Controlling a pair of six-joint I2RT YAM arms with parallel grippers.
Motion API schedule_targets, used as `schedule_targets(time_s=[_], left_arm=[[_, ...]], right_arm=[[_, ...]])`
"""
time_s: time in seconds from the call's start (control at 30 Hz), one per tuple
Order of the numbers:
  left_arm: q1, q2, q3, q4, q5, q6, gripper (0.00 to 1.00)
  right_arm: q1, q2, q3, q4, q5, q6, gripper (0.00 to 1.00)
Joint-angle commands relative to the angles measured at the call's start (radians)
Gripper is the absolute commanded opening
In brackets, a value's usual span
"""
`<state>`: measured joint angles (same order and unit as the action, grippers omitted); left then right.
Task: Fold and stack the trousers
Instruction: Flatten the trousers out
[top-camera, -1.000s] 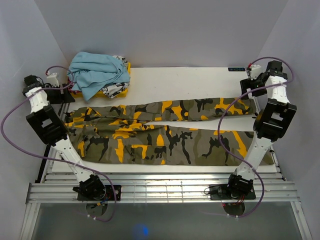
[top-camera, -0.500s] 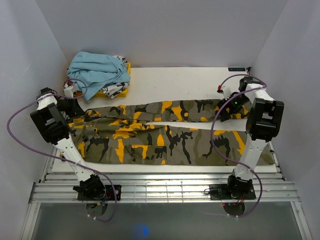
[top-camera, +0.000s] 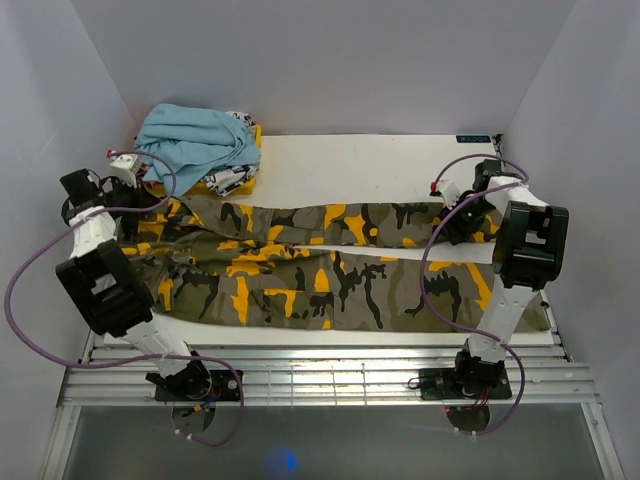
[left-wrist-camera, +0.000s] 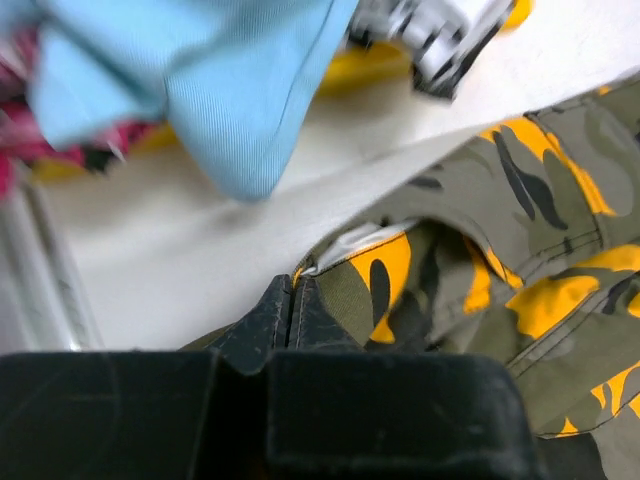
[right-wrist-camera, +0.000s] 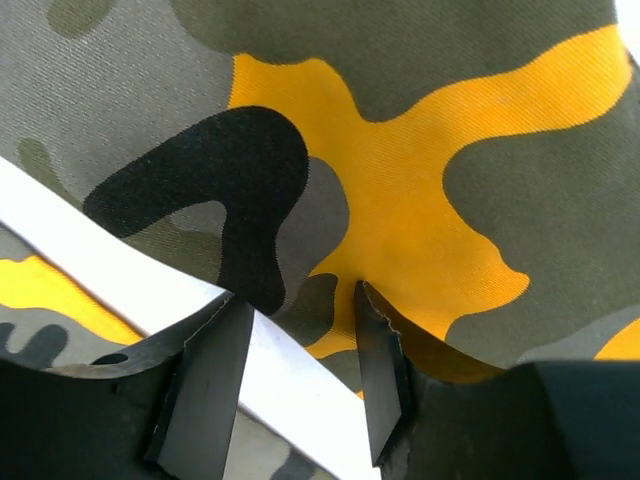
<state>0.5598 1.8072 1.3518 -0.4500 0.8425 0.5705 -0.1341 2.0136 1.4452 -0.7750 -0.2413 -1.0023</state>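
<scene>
A white table (top-camera: 380, 165) fills a narrow booth with pale grey walls (top-camera: 330, 60) on three sides, and silver rails (top-camera: 330, 375) run along the table's near edge. One pair of camouflage trousers (top-camera: 300, 285) lies spread across the table, waist at the table's left end. Its two legs run side by side to the right end, with a thin strip of white showing between them.

More garments are piled in the table's far-left corner, a light blue garment (top-camera: 190, 140) on top of black-and-white and pink printed cloth in a yellow tray.

Two arms work the table. The left gripper (left-wrist-camera: 291, 292) has its jaws pressed together on the waistband's edge near the table's far-left corner. The right gripper (right-wrist-camera: 298, 298) has its jaws parted, straddling the near edge of the far leg at the table's right end and clamping nothing.

The near leg lies close to the table's near and right edges. Bare tabletop runs along the far edge, right of the pile.
</scene>
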Motion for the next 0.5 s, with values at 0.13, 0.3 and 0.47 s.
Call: schedule_targets(time_s=[0.13,0.3,0.47], left_arm=[[0.012,-0.301,-0.272,0.528,0.102,-0.049,0.0],[0.012,-0.269,-0.244,0.456,0.041,-0.017,0.0],[0.028,-0.235,-0.232,0.419,0.0,-0.017,0.0]], right_arm=[[-0.042,0.053,0.03,0.002,0.086,0.007,0.48],[-0.056,0.037,0.058,-0.029,0.065,-0.012,0.47],[-0.064,0.014,0.079,-0.058,0.068,-0.036,0.36]])
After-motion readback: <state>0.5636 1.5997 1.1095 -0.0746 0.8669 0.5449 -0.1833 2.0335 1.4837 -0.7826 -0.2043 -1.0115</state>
